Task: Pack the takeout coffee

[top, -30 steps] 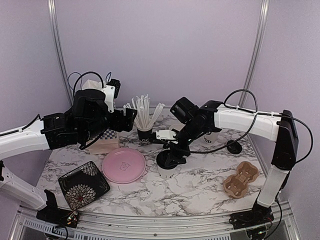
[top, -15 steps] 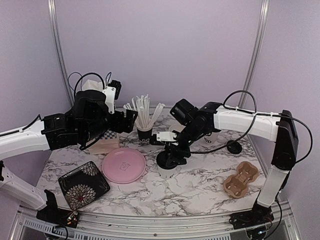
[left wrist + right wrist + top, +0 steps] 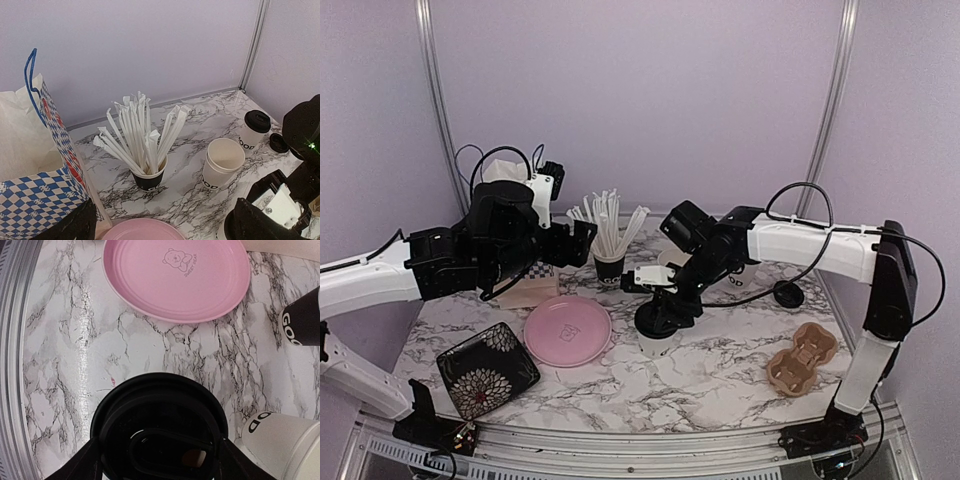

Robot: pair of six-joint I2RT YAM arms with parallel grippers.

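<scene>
Right claw (image 3: 658,312) narrowed around lid (image 3: 159,430), sticks (image 3: 140,130) in cup (image 3: 148,180)

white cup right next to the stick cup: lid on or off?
Off. The left wrist view shows the white paper cup upright, rim open, no lid. The cup behind it has its black lid on.
</scene>
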